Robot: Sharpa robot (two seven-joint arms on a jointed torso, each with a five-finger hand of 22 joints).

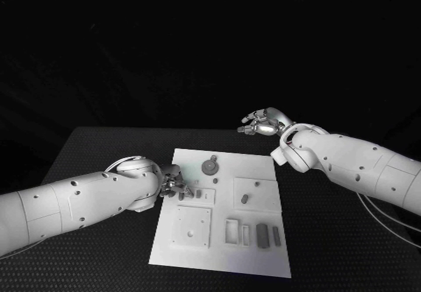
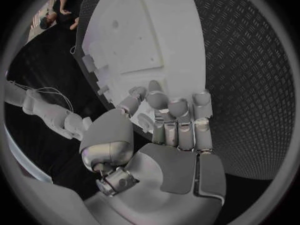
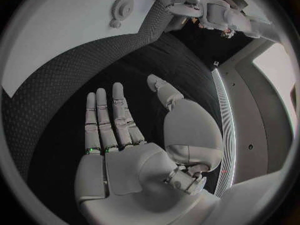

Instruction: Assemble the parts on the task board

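The left hand (image 1: 172, 184) rested at the task board's (image 1: 263, 255) left edge, fingers curled over a small part (image 1: 182, 196), though whether it gripped could not be told; on the board lay a gear (image 1: 212, 165) and, in recessed slots, dark parts (image 1: 261, 230); the right hand (image 1: 261, 123) hovered beyond the far corner, fingers spread, holding nothing.
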